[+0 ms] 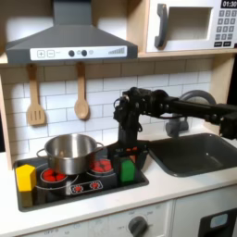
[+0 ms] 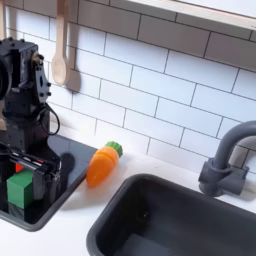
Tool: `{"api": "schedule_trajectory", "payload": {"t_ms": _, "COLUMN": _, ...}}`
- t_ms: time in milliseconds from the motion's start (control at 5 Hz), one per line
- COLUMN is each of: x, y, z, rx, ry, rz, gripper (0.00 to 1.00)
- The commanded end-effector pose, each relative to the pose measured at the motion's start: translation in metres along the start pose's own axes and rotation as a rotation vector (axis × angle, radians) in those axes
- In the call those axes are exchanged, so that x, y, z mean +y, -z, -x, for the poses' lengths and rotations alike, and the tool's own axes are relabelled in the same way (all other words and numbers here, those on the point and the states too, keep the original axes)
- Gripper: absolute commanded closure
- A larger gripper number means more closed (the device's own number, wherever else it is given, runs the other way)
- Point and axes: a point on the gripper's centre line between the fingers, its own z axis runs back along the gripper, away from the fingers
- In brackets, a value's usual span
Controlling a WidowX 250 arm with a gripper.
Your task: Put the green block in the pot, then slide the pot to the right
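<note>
The green block sits on the black stovetop's front right corner in the first exterior view. My gripper hangs straight above it, low over the block. In the second exterior view the gripper stands open, one finger on each side of the green block, and I cannot tell whether they touch it. The shiny silver pot rests on the back left burner, well to the first exterior view's left of the gripper.
A yellow block stands at the stovetop's front left. An orange carrot lies on the counter between stove and sink. A grey faucet rises behind the sink. Wooden utensils hang on the tiled wall.
</note>
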Motion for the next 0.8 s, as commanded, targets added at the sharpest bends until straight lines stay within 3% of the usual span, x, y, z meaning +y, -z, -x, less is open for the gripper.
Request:
{"api": "schedule_trajectory", "payload": {"t_ms": 0, "x": 0.002, "y": 0.009, "z": -0.001, "rx": 0.019, "ry": 0.001, "rz": 0.004, "gripper": 0.00}}
{"api": "schedule_trajectory", "payload": {"t_ms": 600, "x": 0.000, "y": 0.020, "z": 0.004, "rx": 0.044, "ry": 0.006, "rz": 0.011, "gripper": 0.00}}
